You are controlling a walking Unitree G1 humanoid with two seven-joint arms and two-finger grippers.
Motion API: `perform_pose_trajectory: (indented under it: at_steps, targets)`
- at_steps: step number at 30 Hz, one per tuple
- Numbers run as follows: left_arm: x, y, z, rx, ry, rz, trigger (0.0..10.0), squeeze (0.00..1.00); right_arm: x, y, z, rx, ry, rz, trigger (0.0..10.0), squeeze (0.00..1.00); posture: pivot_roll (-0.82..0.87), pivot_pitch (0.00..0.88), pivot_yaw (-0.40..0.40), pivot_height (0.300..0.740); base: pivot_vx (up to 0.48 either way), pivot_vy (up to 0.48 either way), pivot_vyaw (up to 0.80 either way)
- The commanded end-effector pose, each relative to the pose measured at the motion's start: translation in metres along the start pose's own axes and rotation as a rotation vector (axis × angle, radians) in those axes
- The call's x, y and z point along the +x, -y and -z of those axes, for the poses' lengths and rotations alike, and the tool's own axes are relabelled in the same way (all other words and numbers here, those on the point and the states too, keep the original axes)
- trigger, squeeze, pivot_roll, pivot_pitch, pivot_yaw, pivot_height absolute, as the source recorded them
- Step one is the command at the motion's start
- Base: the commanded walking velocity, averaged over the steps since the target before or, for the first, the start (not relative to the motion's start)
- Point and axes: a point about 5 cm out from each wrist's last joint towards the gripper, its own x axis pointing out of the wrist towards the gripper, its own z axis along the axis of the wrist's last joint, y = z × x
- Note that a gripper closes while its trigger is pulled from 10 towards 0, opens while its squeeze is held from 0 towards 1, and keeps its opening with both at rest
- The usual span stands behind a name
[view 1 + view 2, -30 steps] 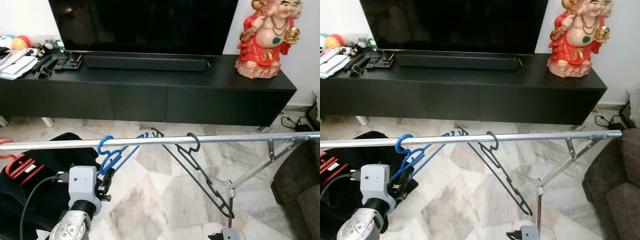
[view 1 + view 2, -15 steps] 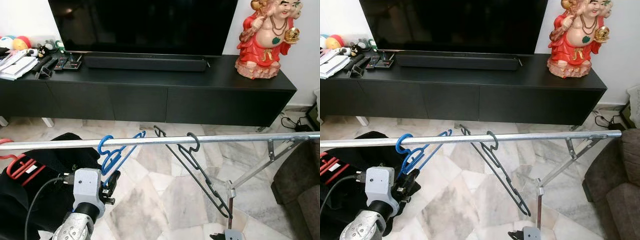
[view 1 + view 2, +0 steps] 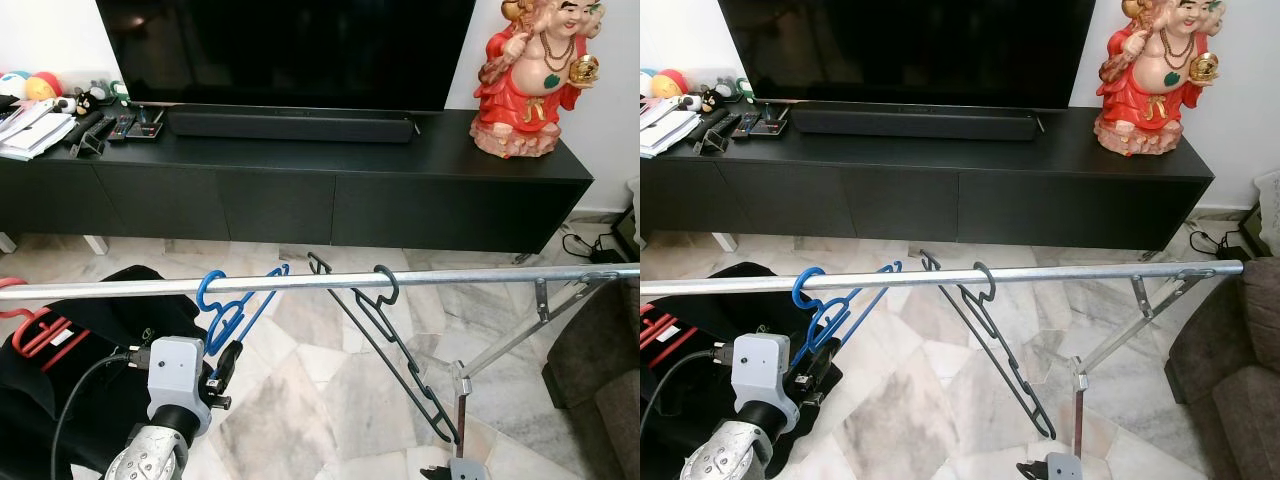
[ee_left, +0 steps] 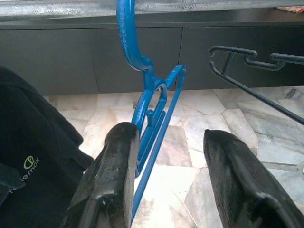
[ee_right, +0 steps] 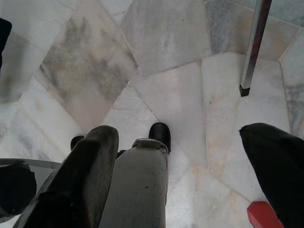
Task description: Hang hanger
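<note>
A blue hanger (image 3: 228, 310) hangs by its hook on the silver rail (image 3: 480, 277) of a drying rack that crosses in front of me. My left gripper (image 3: 225, 362) is just below it and open. In the left wrist view the blue hanger (image 4: 152, 109) runs down beside one finger (image 4: 118, 161) and the fingers stand wide apart. A black hanger (image 3: 400, 350) hangs on the rail further right, tilted. My right gripper (image 5: 180, 135) hangs low over the marble floor, open and holding nothing.
A black TV cabinet (image 3: 300, 170) with a TV and a red statue (image 3: 530, 80) stands behind the rack. A black garment on a red hanger hangs at my left. A brown sofa (image 3: 600, 380) is at the right, beside the rack's slanted struts (image 3: 520, 335).
My left arm has shifted slightly to the right under the blue hanger. The black hanger's lower end has swung a little. The blue hanger stays on the rail.
</note>
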Motion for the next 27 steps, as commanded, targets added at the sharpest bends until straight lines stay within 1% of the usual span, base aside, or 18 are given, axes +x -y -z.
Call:
perform_pose_trajectory:
  at_steps: [1,27]
  targets:
    - [-0.0006,-0.0006,0.0021,-0.013,-0.002,0.005,10.0,0.00,-0.0007,0.0010,0.0035,0.006,-0.013,0.006,10.0,0.00,0.02,0.123,-0.009,0.740,-0.259,0.000,0.00]
    - [-0.0010,-0.0003,0.0021,-0.006,0.003,0.005,10.0,0.00,-0.0008,0.0014,0.0040,-0.002,-0.016,0.004,10.0,0.00,0.02,0.130,-0.008,0.740,-0.287,0.000,0.00]
